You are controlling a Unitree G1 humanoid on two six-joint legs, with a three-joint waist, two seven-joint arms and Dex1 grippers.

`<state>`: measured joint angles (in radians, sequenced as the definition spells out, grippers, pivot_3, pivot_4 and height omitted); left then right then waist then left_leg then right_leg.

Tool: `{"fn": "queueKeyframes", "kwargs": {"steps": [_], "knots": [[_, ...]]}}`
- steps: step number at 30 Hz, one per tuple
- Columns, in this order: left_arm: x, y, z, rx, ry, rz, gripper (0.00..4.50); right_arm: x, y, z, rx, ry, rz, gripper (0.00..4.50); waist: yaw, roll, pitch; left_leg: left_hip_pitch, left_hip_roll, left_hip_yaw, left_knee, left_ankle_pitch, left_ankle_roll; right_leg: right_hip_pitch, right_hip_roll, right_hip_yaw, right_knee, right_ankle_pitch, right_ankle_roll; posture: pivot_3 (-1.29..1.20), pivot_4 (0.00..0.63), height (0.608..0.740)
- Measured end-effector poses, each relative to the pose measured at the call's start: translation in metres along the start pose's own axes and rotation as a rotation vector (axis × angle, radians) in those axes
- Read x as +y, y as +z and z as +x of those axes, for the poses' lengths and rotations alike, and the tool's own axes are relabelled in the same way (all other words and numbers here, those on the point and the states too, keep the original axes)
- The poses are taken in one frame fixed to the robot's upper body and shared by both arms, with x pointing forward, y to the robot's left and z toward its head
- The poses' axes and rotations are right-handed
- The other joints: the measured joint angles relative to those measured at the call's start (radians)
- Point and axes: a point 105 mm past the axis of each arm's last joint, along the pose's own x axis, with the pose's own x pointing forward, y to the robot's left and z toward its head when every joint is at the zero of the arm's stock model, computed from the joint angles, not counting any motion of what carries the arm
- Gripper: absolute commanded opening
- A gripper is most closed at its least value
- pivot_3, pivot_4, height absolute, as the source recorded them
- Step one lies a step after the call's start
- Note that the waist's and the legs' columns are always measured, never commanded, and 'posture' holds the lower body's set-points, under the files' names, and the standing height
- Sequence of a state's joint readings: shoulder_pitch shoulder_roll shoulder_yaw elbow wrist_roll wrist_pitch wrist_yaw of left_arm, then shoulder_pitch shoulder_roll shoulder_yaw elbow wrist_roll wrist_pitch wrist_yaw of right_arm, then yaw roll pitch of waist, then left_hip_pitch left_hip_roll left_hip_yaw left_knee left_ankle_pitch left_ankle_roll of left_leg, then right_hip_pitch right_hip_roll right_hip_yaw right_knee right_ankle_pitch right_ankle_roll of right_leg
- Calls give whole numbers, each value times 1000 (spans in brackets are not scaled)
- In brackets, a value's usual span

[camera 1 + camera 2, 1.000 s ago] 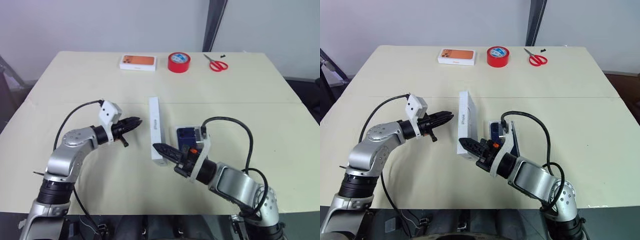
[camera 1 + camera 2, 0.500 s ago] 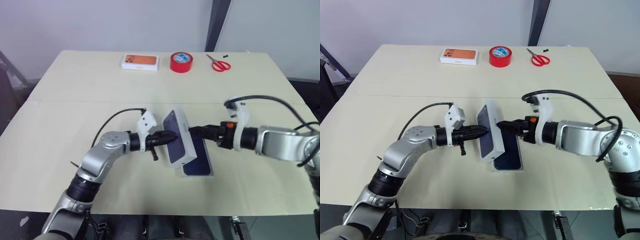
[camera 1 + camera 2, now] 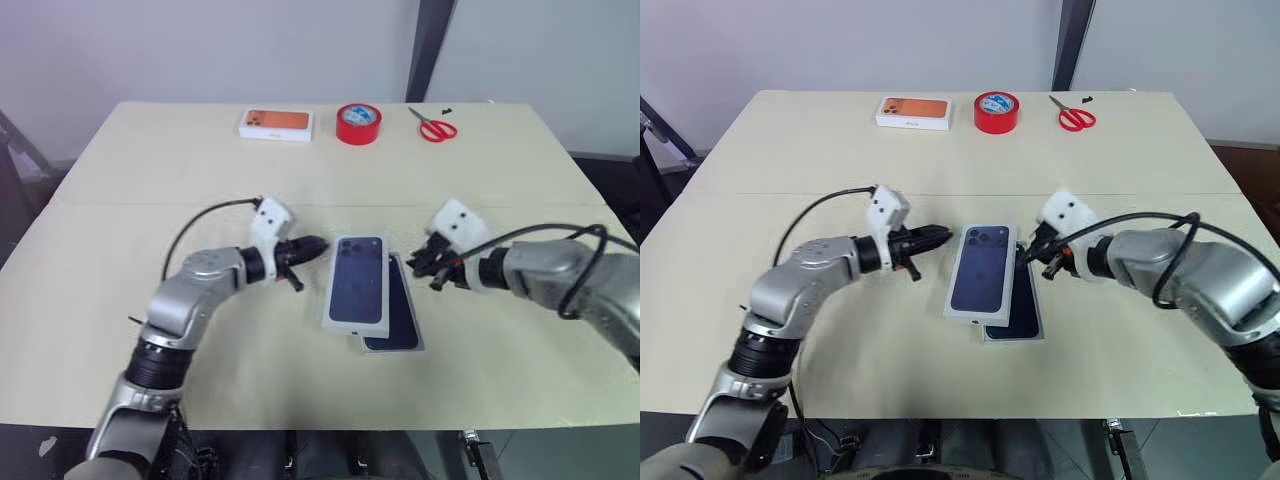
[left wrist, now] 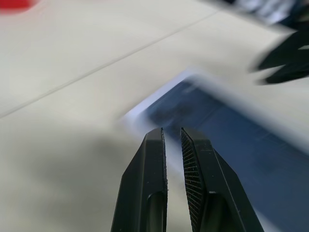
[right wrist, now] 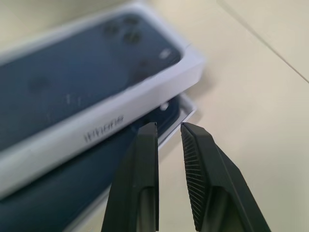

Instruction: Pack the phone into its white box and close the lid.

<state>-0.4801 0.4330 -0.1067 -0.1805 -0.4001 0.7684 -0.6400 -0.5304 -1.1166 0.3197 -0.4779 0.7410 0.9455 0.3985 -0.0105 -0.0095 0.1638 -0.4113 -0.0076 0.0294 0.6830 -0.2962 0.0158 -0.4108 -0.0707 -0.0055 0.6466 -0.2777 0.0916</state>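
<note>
The lid [image 3: 358, 283], white with a dark blue phone printed on top, lies flat and askew over the white box [image 3: 394, 349]. Its far end is shifted left of the box. The dark navy phone [image 3: 400, 318] shows inside the box along the lid's right side and near end. My left gripper [image 3: 318, 243] is shut and empty, its tips just left of the lid's far left corner. My right gripper [image 3: 415, 262] is slightly open and empty, a little right of the lid's far right corner. In the right wrist view its fingers [image 5: 140, 159] point at the lid's side and the box below.
At the table's far edge lie a closed white box with an orange phone picture [image 3: 276, 123], a red tape roll [image 3: 358, 124] and red scissors [image 3: 432, 127]. A seam crosses the table behind the grippers.
The lid, standing on edge a second ago and then tilted between both grippers, now lies flat on the box. Both grippers have drawn back from it.
</note>
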Motion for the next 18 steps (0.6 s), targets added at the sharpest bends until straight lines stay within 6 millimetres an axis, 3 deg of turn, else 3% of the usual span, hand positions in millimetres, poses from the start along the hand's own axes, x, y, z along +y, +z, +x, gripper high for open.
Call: {"fn": "queueKeyframes", "kwargs": {"steps": [3,9,13,15,18], "knots": [[6,-17,-8,102,34,26,592,9,-1,7,2,32,-29,696,3,0,0,0,0,0,0,0,0,0,-1,0,0,0,0,0,150,725],[-26,-44,11,224,-104,54,592,16,-2,14,2,69,-55,696,14,0,0,0,-1,0,0,0,-1,0,-2,0,0,0,0,0,150,725],[-36,-44,19,241,-160,76,592,19,-3,16,8,81,-75,696,17,0,0,0,-1,0,0,0,-1,0,-2,0,0,0,0,0,150,725],[-40,-43,21,233,-179,69,592,18,-5,16,18,77,-83,141,18,0,0,0,-1,0,0,0,-1,0,-2,0,0,0,0,0,150,725],[-46,-41,25,223,-207,63,592,17,-10,15,36,71,-86,27,19,0,0,0,-1,0,0,0,-1,0,-2,0,0,0,0,0,150,725]]}}
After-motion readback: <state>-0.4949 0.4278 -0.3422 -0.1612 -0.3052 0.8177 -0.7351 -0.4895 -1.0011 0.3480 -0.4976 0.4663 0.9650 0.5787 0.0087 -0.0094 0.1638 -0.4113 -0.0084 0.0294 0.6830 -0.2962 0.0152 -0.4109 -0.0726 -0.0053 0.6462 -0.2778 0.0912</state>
